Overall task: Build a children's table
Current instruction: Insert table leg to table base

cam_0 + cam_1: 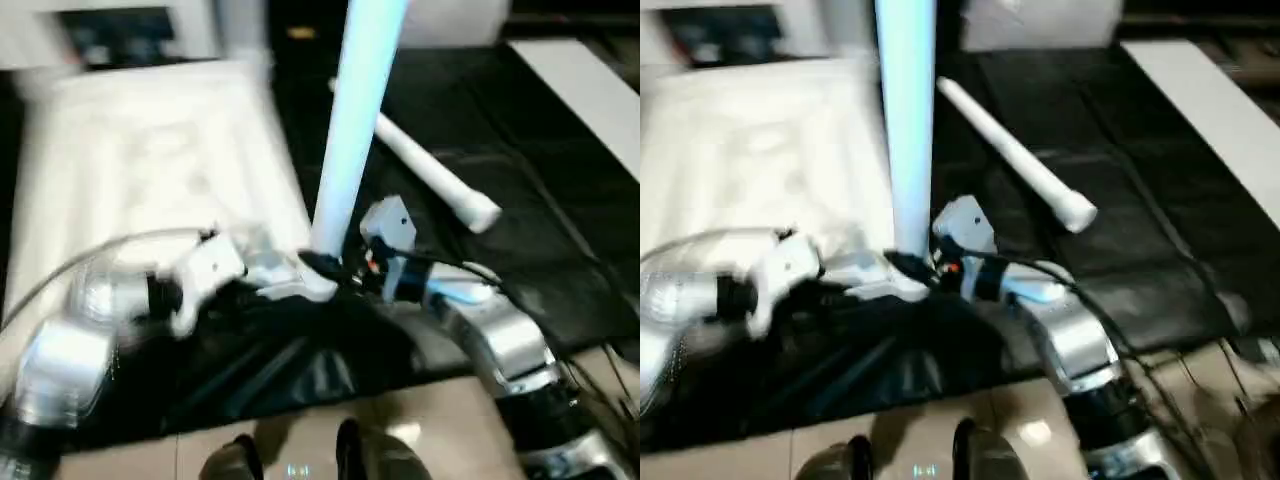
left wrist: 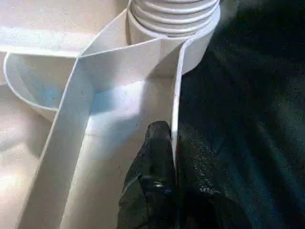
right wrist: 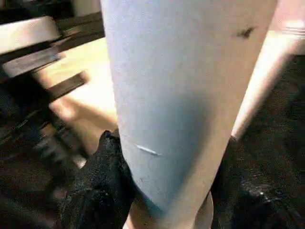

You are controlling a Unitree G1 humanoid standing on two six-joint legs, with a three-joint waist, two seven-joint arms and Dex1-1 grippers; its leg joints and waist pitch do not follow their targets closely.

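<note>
The children's table top (image 1: 150, 160) lies upside down on the left of the black worktable. One white leg (image 1: 350, 120) stands upright in its near right corner socket, and its threaded end (image 2: 174, 14) sits in the round socket. My right gripper (image 1: 335, 268) is shut on this leg low down, one black finger (image 3: 100, 181) on each side of the tube (image 3: 176, 95). My left gripper (image 2: 175, 148) is shut on the top's thin side wall (image 2: 177, 95) just beside that socket. A second leg (image 1: 1015, 155) lies loose on the worktable behind and to the right.
The black cover (image 1: 540, 230) spreads to the right of the top. A white board (image 1: 590, 90) lies along the far right edge. Tiled floor and my feet (image 1: 290, 455) show below the worktable's near edge. Cables run along my right forearm (image 1: 500, 340).
</note>
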